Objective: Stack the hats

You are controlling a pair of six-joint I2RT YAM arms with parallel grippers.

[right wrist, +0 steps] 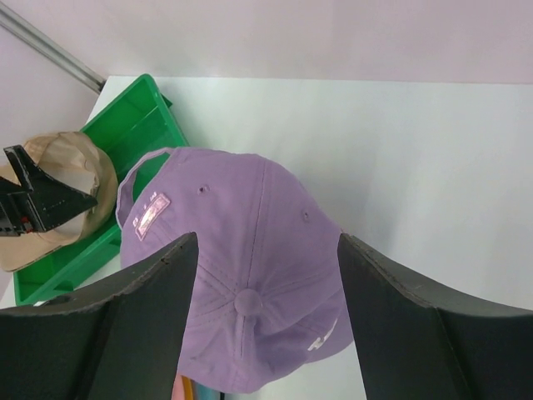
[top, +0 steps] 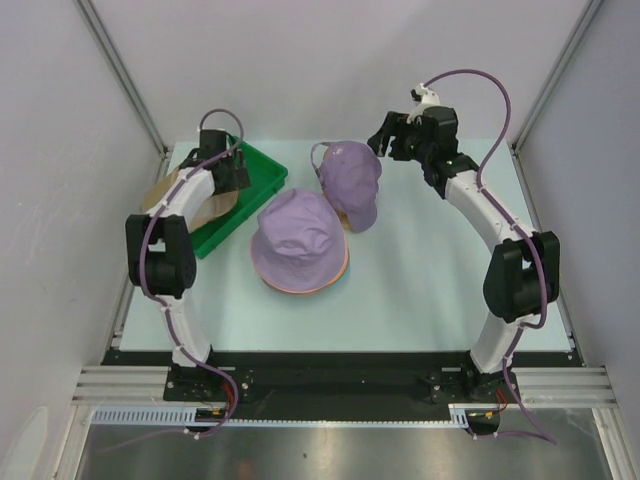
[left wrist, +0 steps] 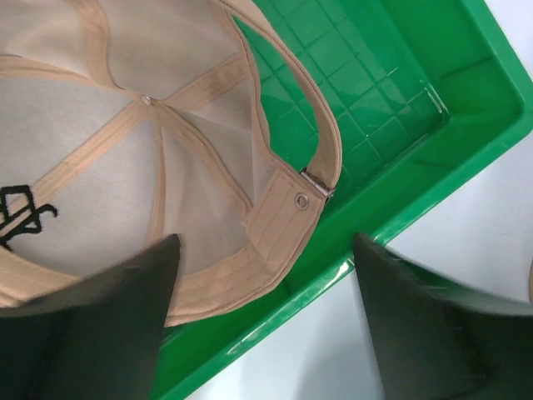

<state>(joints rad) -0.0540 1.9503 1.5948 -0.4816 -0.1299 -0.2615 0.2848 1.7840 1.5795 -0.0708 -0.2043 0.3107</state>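
Note:
A lavender bucket hat tops a stack in the middle of the table, and an orange brim peeks out beneath it. Behind it lies a lavender baseball cap. My right gripper hovers open above that cap, its fingers apart and holding nothing. A tan baseball cap lies upside down in the green tray. My left gripper is open over the cap's back edge and the tray's rim, one finger over the cap.
The green tray sits at the table's back left, partly under my left arm. White walls with metal rails enclose the table on three sides. Bare table lies right of the hats.

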